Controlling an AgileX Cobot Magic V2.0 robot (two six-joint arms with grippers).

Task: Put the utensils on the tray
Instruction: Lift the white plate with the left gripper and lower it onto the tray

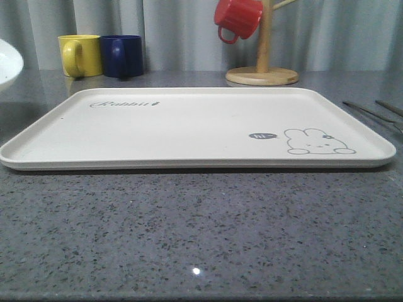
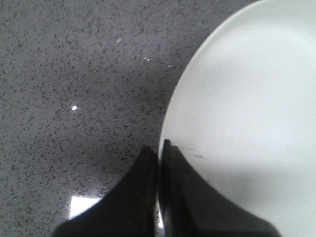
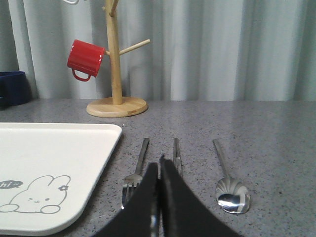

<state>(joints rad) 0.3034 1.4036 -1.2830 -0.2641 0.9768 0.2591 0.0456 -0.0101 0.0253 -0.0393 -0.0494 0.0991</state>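
Right end effector [image 3: 159, 170] sits low over the grey speckled bench [image 1: 201, 239], fingers pressed together, nothing between them. Three utensils lie on the bench directly beneath and ahead of it, side by side, long axes roughly parallel and running away from the robot: fork [image 3: 136, 173] nearest the tray, tines toward the camera; knife [image 3: 177, 155] in the middle, partly hidden by the fingers; spoon [image 3: 228, 185] outermost, bowl toward the camera. All three are off the tray [image 1: 189, 126], just beside its right edge. The tray carries nothing yet.

Left end effector [image 2: 159, 163] also closed, but gripping the rim of a round white plate [image 2: 247, 123], on the far side of the tray from the cutlery. Right arm is clearly nearer.

Judgement: the fingers must part and straddle a handle across its long axis; the carry is then a short move leftward onto the tray.

Count: one fork, one knife, one spoon, one tray, one plate. Mugs: yellow mug [image 1: 80, 55], navy mug [image 1: 122, 55], red mug [image 1: 237, 19] hanging on a wooden mug tree [image 1: 262, 63].
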